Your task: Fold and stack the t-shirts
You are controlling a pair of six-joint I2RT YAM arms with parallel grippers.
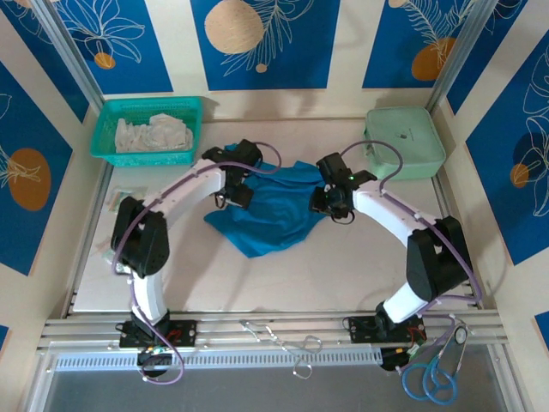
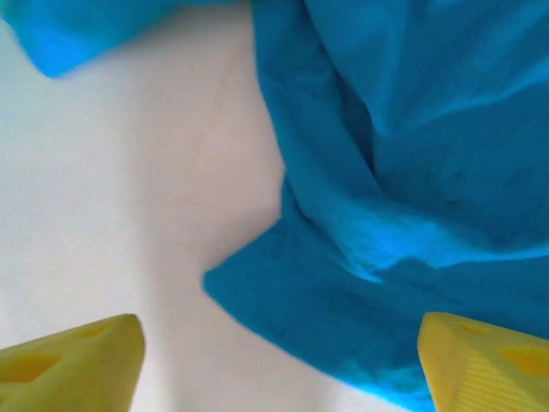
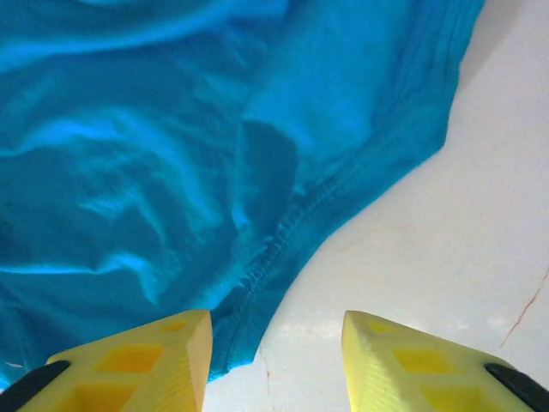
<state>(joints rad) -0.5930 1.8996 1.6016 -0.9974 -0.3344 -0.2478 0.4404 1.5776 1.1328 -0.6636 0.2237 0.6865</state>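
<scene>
A deep teal-blue t-shirt (image 1: 270, 210) lies crumpled in the middle of the table, between both arms. My left gripper (image 1: 233, 190) hovers over its left edge, open; in the left wrist view a pointed fold of the t-shirt (image 2: 343, 292) reaches between the wide-apart yellow fingers (image 2: 77, 365), nothing pinched. My right gripper (image 1: 336, 206) is at the shirt's right edge, open too. The right wrist view shows the stitched hem (image 3: 283, 240) running down beside the left yellow finger (image 3: 146, 360), with bare table between the fingertips.
A teal basket (image 1: 146, 130) holding white cloth stands at the back left. A pale green lidded box (image 1: 403, 142) sits at the back right. Scissors (image 1: 433, 378) and metal tongs (image 1: 287, 343) lie on the rail in front of the arm bases.
</scene>
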